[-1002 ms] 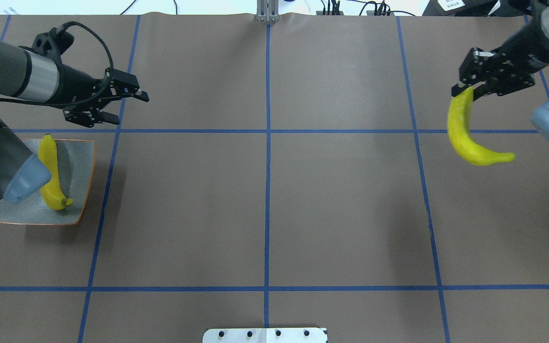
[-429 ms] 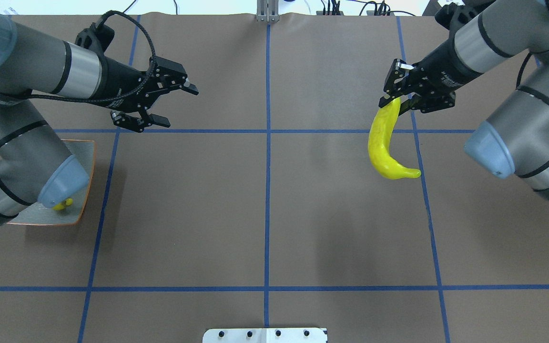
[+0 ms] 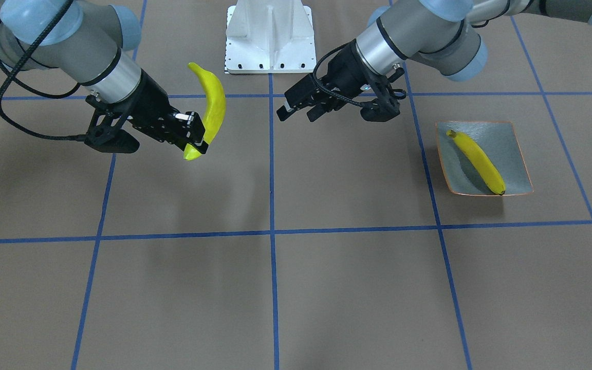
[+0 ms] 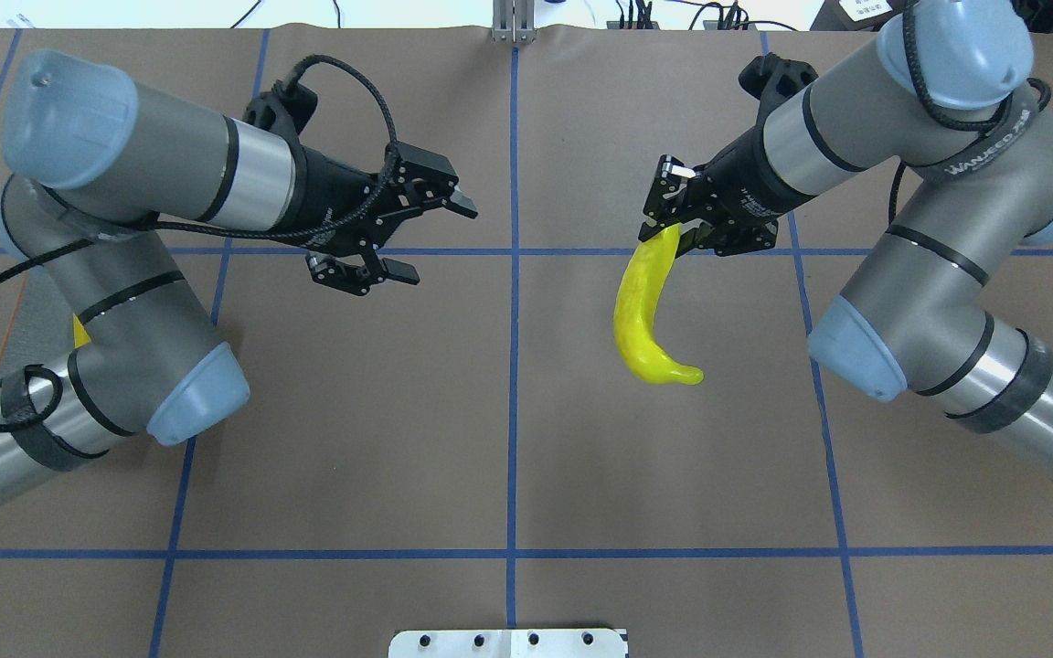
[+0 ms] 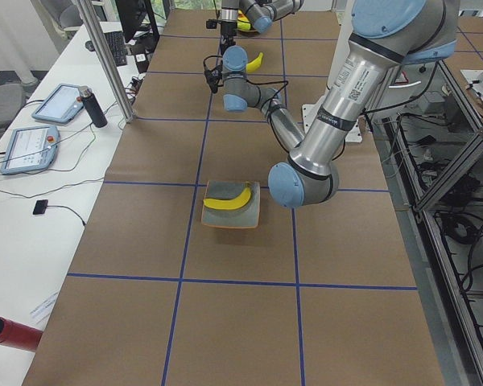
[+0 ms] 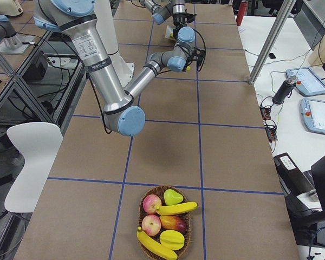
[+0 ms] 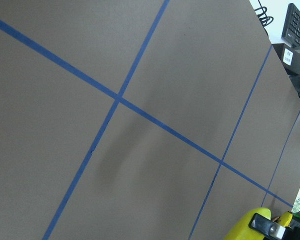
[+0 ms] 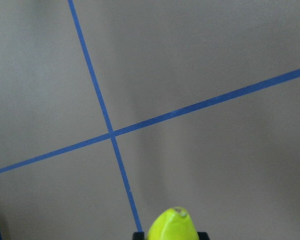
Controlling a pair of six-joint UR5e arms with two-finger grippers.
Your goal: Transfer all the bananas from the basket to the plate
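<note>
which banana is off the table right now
The held banana, clamped at one end in the right gripper and hanging clear of the table. The plate banana rests on the plate; two basket bananas lie in the basket.

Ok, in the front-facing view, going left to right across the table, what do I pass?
Right gripper shut on a banana → open left gripper → grey-blue plate with a second banana lying on it.
</note>
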